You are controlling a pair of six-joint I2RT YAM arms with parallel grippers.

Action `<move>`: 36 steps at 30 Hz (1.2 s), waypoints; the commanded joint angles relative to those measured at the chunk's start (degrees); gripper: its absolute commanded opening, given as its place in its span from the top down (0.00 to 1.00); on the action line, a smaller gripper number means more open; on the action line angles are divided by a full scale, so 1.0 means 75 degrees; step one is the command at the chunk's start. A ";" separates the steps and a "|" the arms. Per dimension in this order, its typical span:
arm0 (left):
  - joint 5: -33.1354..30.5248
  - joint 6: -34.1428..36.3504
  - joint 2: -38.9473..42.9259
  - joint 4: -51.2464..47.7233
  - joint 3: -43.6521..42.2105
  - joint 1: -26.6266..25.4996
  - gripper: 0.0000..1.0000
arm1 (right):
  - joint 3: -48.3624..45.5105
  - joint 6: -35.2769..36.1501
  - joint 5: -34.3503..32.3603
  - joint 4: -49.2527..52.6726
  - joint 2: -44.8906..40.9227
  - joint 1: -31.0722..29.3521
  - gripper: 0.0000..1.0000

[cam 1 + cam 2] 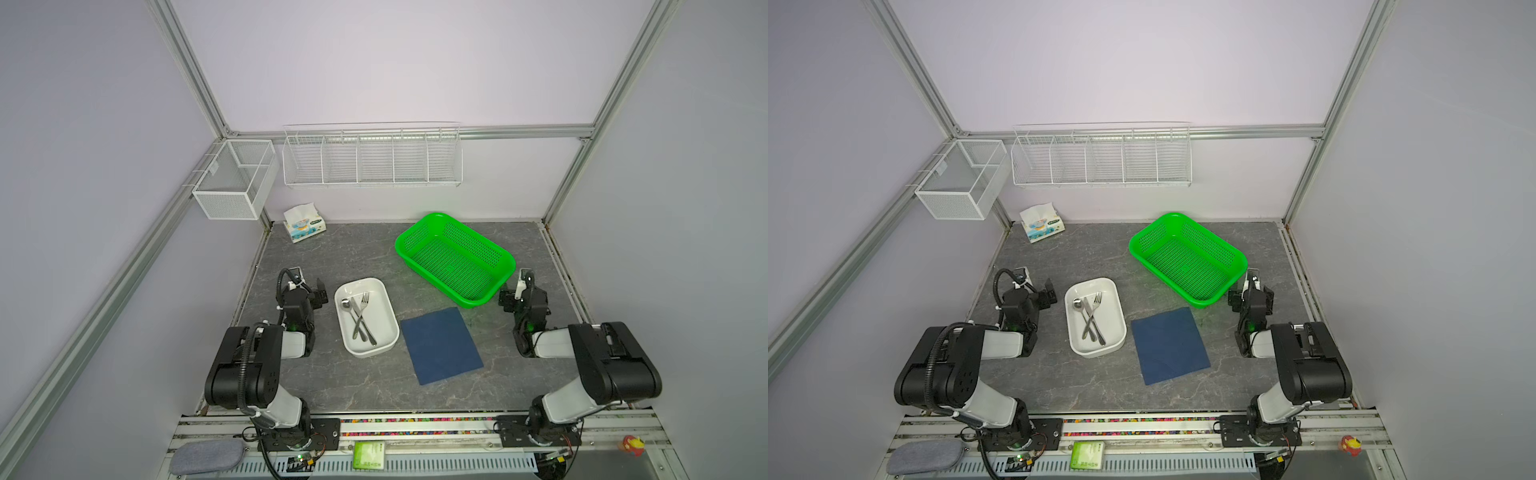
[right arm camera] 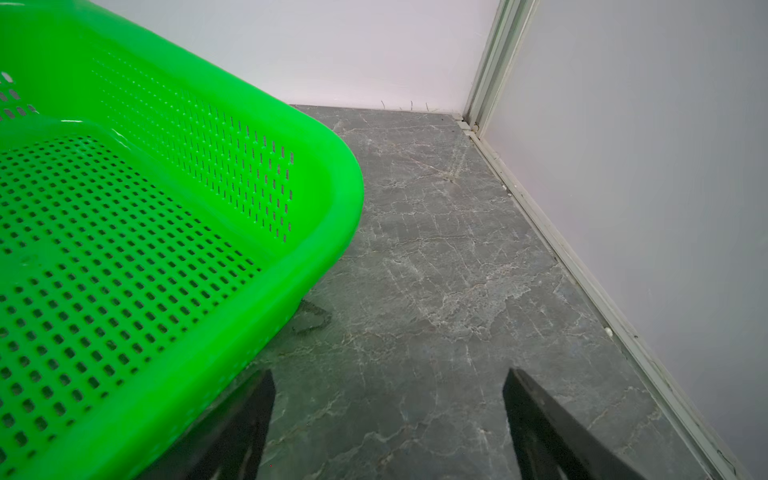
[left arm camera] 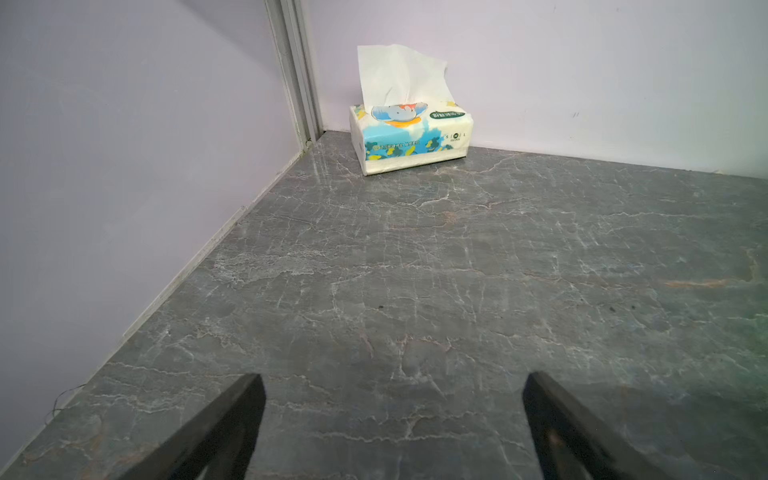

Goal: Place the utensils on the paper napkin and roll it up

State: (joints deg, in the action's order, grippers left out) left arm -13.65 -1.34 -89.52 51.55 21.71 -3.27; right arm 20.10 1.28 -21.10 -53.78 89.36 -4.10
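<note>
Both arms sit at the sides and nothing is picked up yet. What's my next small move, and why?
I'd probably swing the left gripper over the white dish and lower it onto the utensils. All three lie crossed in that dish, right beside the left arm. The paper napkin lies flat next to it with nothing on it, and the gripper is open and empty.

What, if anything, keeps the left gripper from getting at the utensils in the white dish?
Probably nothing, so yes: the left gripper stands open beside the white dish, the utensils lie uncovered in it, and nothing sits between them.
</note>
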 commanded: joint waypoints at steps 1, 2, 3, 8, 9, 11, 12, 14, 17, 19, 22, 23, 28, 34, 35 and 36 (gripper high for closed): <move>-0.0061 -0.0036 0.0088 0.0006 0.0118 0.0025 0.01 | 0.0039 -0.0039 0.0073 -0.0064 -0.0126 0.0050 0.11; -0.0054 -0.0039 0.0085 0.0006 0.0125 0.0020 0.01 | 0.0039 -0.0042 0.0077 -0.0056 -0.0126 0.0054 0.11; -0.0054 -0.0037 0.0086 0.0006 0.0120 0.0025 0.01 | 0.0039 -0.0041 0.0073 -0.0058 -0.0126 0.0054 0.11; -0.0055 -0.0037 0.0083 0.0006 0.0120 0.0025 0.01 | 0.0039 -0.0051 0.0072 -0.0058 -0.0126 0.0054 0.11; -0.0054 -0.0043 0.0084 0.0007 0.0117 0.0026 0.01 | 0.0059 -0.0070 0.0108 -0.0028 -0.0104 0.0068 0.11; -0.0048 -0.0043 0.0080 0.0012 0.0121 0.0025 0.01 | 0.0086 -0.0102 0.0248 0.0070 -0.0149 0.0127 0.11; -0.0048 -0.0043 0.0088 0.0006 0.0120 0.0024 0.01 | 0.0086 -0.0096 0.0252 0.0061 -0.0137 0.0133 0.11; -0.0055 -0.0050 0.0081 0.0012 0.0119 0.0026 0.01 | 0.0086 -0.0099 0.0264 0.0045 -0.0136 0.0136 0.11; -0.0056 -0.0044 0.0084 0.0006 0.0126 0.0025 0.01 | 0.0086 -0.0106 0.0271 0.0051 -0.0138 0.0148 0.11; -0.0053 -0.0049 0.0088 0.0006 0.0125 0.0026 0.01 | 0.0080 -0.0093 0.0271 0.0041 -0.0132 0.0148 0.11; 0.0039 -0.0010 0.0085 0.0017 0.0121 0.0026 0.01 | 0.0085 -0.0100 0.0271 0.0036 -0.0137 0.0148 0.11; 0.0056 -0.0008 0.0088 0.0030 0.0115 0.0026 0.01 | 0.0079 -0.0094 0.0271 0.0043 -0.0137 0.0142 0.11; 0.0344 0.0084 0.0148 0.0361 -0.0098 0.0025 0.01 | 0.0004 0.0018 0.0477 -0.0067 -0.0199 0.0129 0.11; 0.0226 0.0023 0.0701 0.0632 -0.0506 0.0025 0.01 | -0.0016 0.0054 0.0577 -0.0054 -0.0243 0.0119 0.11; 0.0232 0.0024 0.0816 0.0404 -0.0456 0.0026 0.01 | -0.0030 0.0047 0.0578 -0.0012 -0.0302 0.0115 0.11; 0.0226 0.0024 0.0956 0.0175 -0.0392 0.0026 0.01 | -0.0034 0.0032 0.0578 0.0041 -0.0374 0.0124 0.11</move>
State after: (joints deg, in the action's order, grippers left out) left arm -11.97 -1.30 -85.08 53.80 18.41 -3.27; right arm 20.10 0.91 -17.67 -53.08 88.53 -3.36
